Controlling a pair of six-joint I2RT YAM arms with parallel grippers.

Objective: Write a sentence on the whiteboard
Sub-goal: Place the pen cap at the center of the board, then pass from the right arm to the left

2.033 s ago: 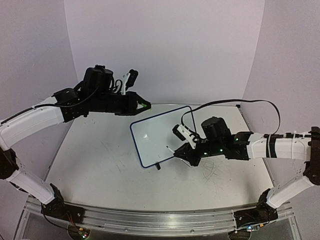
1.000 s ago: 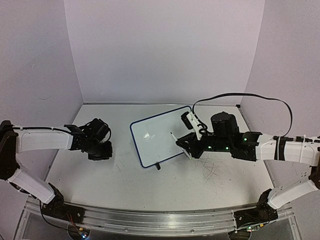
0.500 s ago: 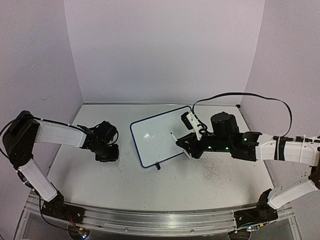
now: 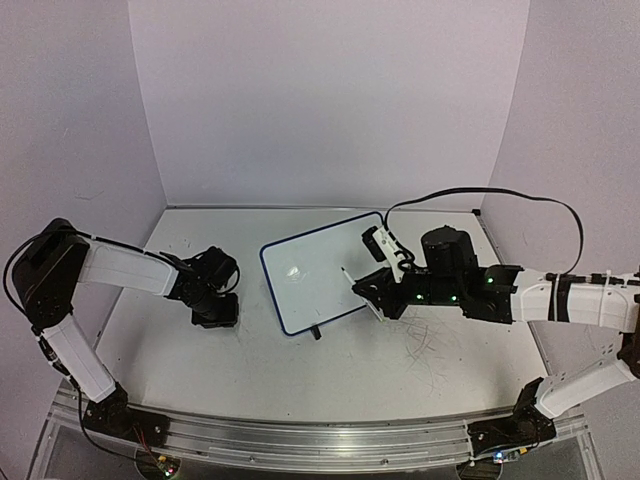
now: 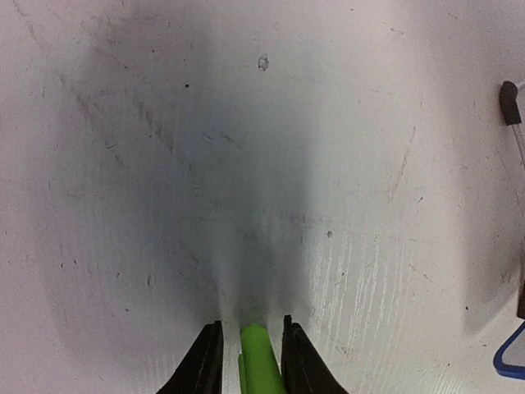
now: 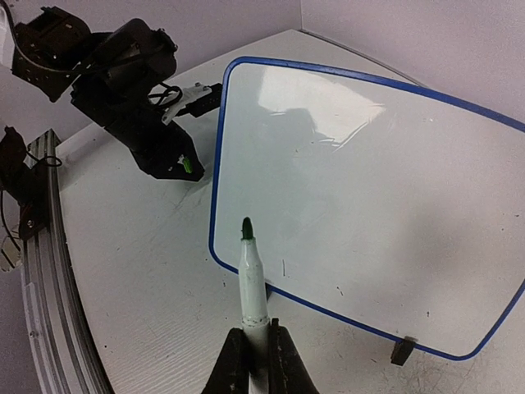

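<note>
The whiteboard lies tilted at mid-table, blue-framed; its face is blank and no sentence shows on it. My right gripper is shut on a white marker whose bare green tip hovers over the board's near corner. My left gripper points down at the table left of the board. A green cap stands between its jaws, with a narrow gap showing on each side.
A black foot props the board's near edge. Faint scribbles mark the table to the right. The right arm's cable arcs above it. A metal rail runs along the near edge; purple walls close three sides.
My left arm came down from above the board to the table at the left, and its jaws have parted a little round the green cap. The right gripper rose slightly, then held still.
</note>
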